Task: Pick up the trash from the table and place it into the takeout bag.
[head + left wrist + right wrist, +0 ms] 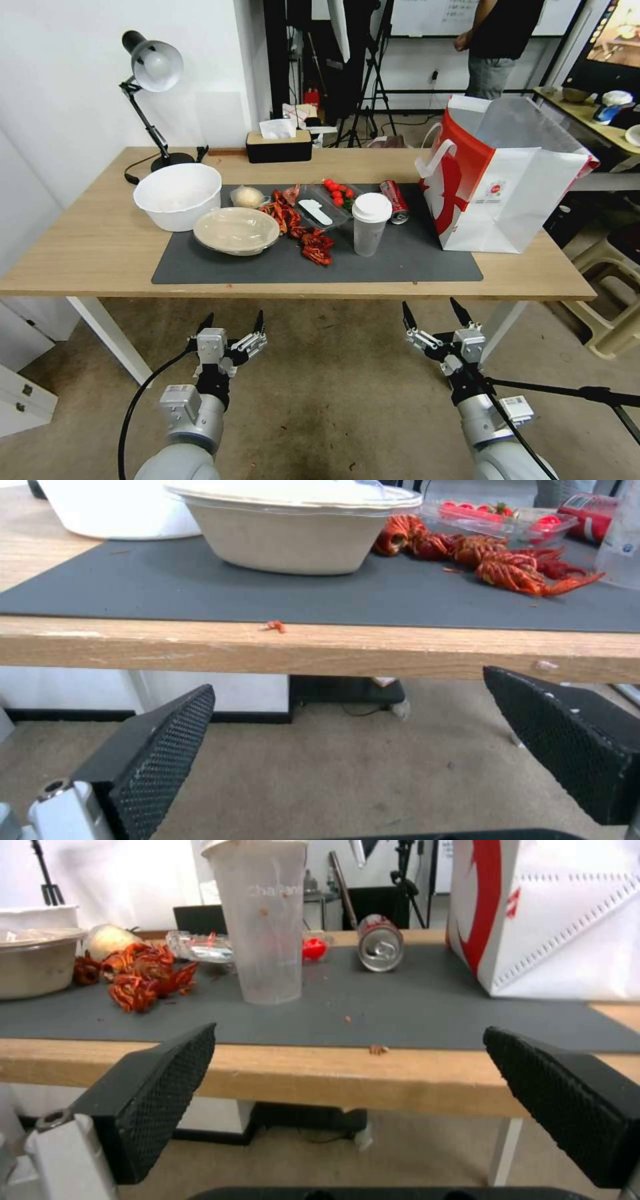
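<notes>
Low in the frame, short of the table's (100, 267) front edge, the left gripper (231, 331) at lower left and the right gripper (433, 315) at lower right both hang with ribbed black fingers spread wide, holding nothing. Nothing looks cleared yet, I'd judge: mid-frame on the flat grey mat (413, 263) sit the shallow beige lidded bowl (236, 230), glossy red crayfish shells (316, 245), the frosted clear cup with white lid (369, 225), a crinkly clear tray (325, 203) and the toppled red soda can (395, 201). Right of centre, the stiff white-and-red takeout bag (513, 200) stands open, its inside hidden.
</notes>
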Controlling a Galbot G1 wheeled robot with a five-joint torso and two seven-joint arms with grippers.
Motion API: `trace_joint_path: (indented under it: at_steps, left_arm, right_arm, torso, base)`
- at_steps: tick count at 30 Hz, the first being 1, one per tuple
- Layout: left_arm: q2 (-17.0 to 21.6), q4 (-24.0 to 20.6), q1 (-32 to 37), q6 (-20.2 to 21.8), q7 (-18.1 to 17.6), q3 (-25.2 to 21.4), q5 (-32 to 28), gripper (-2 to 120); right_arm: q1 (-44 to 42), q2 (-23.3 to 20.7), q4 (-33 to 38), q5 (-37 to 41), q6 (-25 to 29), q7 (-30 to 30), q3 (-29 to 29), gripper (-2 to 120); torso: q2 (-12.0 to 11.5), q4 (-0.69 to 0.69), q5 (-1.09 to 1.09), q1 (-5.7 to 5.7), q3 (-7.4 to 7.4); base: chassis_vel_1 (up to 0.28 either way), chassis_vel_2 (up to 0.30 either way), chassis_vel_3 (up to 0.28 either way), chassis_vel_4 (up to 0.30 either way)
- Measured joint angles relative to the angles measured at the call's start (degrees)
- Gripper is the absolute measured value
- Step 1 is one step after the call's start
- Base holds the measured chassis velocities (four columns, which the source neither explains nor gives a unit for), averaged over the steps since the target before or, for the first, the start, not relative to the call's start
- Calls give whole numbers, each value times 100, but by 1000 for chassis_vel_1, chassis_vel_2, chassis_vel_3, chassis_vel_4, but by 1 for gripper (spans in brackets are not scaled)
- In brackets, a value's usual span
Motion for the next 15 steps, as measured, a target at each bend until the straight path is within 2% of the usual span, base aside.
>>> trace_joint_path:
  at_steps: [5,15]
  left_arm:
    - [0,-11,6,-18,34,-13,2,100]
    - [-22,0,-10,-89,181,-74,-6,100]
  right_arm:
    - [384,-129,-63,-98,-7,-187,3,100]
    - [1599,-462,-535,487,-390,-558,-306,100]
  torso:
    - [0,0,1,0,0]
    - [0,1,1,0,1]
  base:
    - [0,0,0,0]
    - [0,0,0,0]
